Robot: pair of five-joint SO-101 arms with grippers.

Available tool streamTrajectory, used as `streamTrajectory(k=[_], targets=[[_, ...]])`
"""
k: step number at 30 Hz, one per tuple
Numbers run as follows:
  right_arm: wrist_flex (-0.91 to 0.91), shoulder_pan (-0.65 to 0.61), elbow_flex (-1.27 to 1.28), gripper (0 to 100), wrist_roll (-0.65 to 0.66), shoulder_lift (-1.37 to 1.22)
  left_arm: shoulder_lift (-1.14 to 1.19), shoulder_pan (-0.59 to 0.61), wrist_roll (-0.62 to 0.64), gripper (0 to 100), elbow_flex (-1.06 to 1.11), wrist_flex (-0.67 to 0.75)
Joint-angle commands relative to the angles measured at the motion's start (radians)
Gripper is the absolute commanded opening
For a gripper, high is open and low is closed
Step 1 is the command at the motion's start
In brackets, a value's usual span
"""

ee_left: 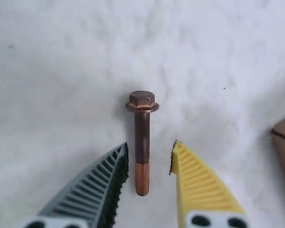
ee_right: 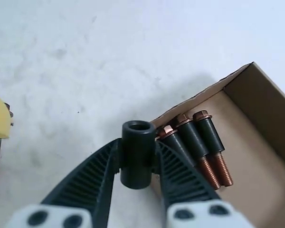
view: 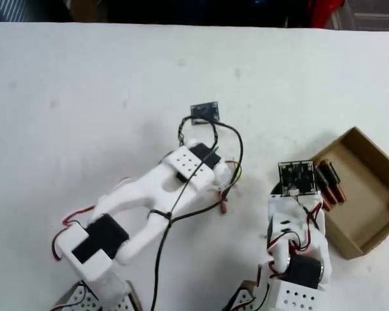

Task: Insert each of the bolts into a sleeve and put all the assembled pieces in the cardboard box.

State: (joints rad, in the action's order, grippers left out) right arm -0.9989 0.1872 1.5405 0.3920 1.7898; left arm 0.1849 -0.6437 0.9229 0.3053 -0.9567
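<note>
— Any writing, numbers or labels to read here?
— None that can be made out. The cardboard box [ee_right: 263, 102] shows plain brown walls.
— What about the electronics on the arms?
— The circuit board [view: 297, 177] just beside the box carries a few pale specks, but they are too small to tell as letters or numbers

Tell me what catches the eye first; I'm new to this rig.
A lone copper bolt lies on the white table between the open jaws of the left gripper. The right gripper clamps a black sleeve beside the cardboard box, where three assembled pieces already lie.
</note>
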Motion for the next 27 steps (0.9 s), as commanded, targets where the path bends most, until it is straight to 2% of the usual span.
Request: streamTrajectory(k=[1,11,27], targets=[[0.024,0.005,-0.009,1.6,0.011,0.012,-0.007,0.015,0.015,17,-0.002,0.023],[0.021,0.005,-0.009,1.6,0.011,0.012,0.105,0.021,0.015,17,-0.031,0.086],[0.021,0.005,-0.008,1.6,0.011,0.012,0.237,0.056,0.011,17,-0.164,0.080]])
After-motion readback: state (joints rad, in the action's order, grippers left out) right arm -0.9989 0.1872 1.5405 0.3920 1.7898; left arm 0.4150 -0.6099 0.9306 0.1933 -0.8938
